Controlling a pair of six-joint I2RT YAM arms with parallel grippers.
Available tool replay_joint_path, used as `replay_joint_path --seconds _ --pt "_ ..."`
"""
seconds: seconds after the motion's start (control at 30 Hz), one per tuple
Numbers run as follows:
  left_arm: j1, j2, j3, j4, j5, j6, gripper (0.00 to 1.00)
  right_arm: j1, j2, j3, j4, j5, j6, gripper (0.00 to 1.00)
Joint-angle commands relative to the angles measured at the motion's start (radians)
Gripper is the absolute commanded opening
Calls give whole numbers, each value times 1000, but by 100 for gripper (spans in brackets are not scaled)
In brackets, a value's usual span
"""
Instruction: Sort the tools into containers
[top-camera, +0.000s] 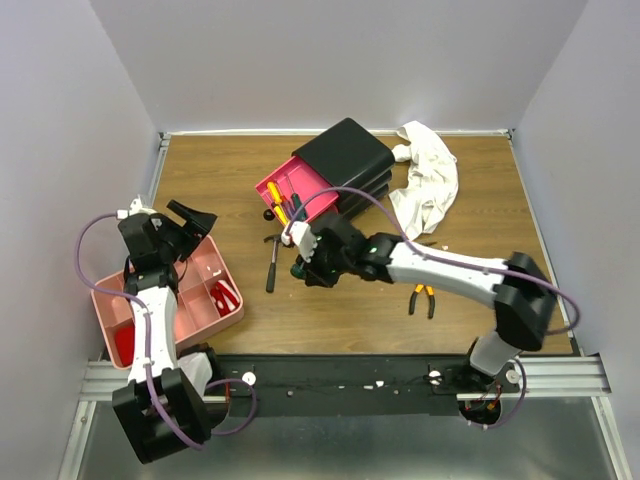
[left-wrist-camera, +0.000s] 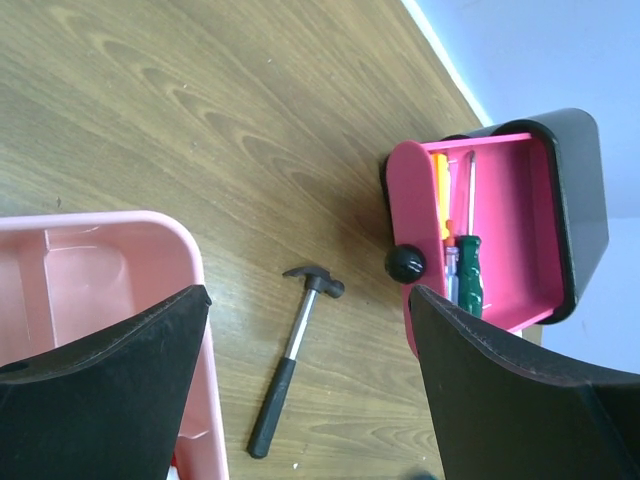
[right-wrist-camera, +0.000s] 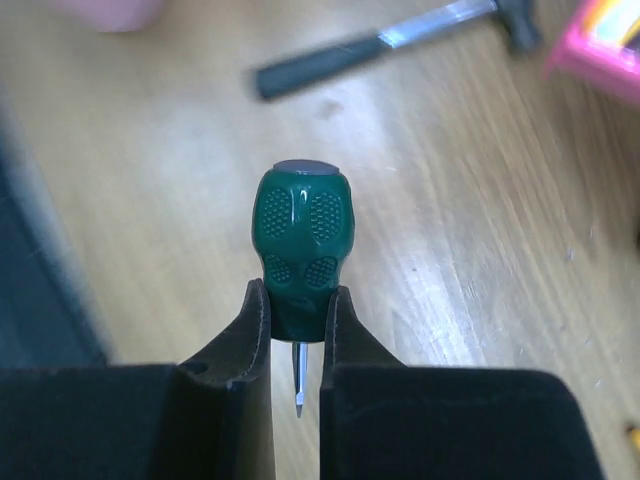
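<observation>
My right gripper (right-wrist-camera: 297, 310) is shut on the neck of a stubby green-handled screwdriver (right-wrist-camera: 300, 235), held above the wood table with its blade pointing back between the fingers. In the top view this gripper (top-camera: 301, 266) is just right of the black-handled hammer (top-camera: 272, 262), in front of the open magenta-pink drawer (top-camera: 318, 196) of the black box (top-camera: 350, 155). The drawer holds a yellow-handled screwdriver (left-wrist-camera: 441, 190) and a longer green-handled one (left-wrist-camera: 469, 276). My left gripper (top-camera: 192, 220) is open and empty above the pale-pink tray (top-camera: 160, 300). The orange-and-black pliers (top-camera: 422, 298) lie near the right arm.
A crumpled white cloth (top-camera: 428, 180) lies right of the black box. The drawer's black knob (left-wrist-camera: 404, 263) faces the hammer (left-wrist-camera: 293, 352). Red items (top-camera: 226, 297) lie in the tray's compartments. Grey walls close in the table on three sides.
</observation>
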Motion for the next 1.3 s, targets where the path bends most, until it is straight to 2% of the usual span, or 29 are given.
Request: replay_joint_path --seconds 0.0,0.17,0.33,0.43,0.6,0.7,0.73,0.77,0.8,0.83,0.93,1.03,1.17,1.27 --pt "-12 60 20 -18 -9 -17 91 -76 -133 97 -158 -288 -221 1" --pt "-34 112 34 -11 1 -11 91 -137 -135 181 1 -69 -81 1" --pt "-37 135 55 -3 -5 23 91 -165 17 305 95 129 -27 1" --pt "-36 132 58 -9 -2 47 91 -211 131 430 70 246 57 1" --pt "-36 122 70 -26 15 121 91 -285 248 579 46 238 129 1" --pt "-37 140 77 -19 38 123 92 -288 279 589 56 231 134 1" --pt "-36 146 77 -12 41 117 91 -288 279 590 53 223 137 22" --pt "-36 151 78 -8 44 114 91 -288 282 588 47 223 143 34" --pt "-36 163 86 1 44 112 92 -288 282 586 41 220 143 42" --pt "-36 169 89 6 46 109 91 -288 281 582 30 211 145 54" --pt "-43 195 113 20 50 109 92 -288 261 570 21 186 142 78" --pt "-58 229 141 32 49 115 92 -288 224 560 24 177 137 85" --pt "-139 269 172 23 44 149 91 -291 153 541 49 226 123 88" --pt "-201 301 199 -2 20 219 91 -341 110 536 69 241 122 89"
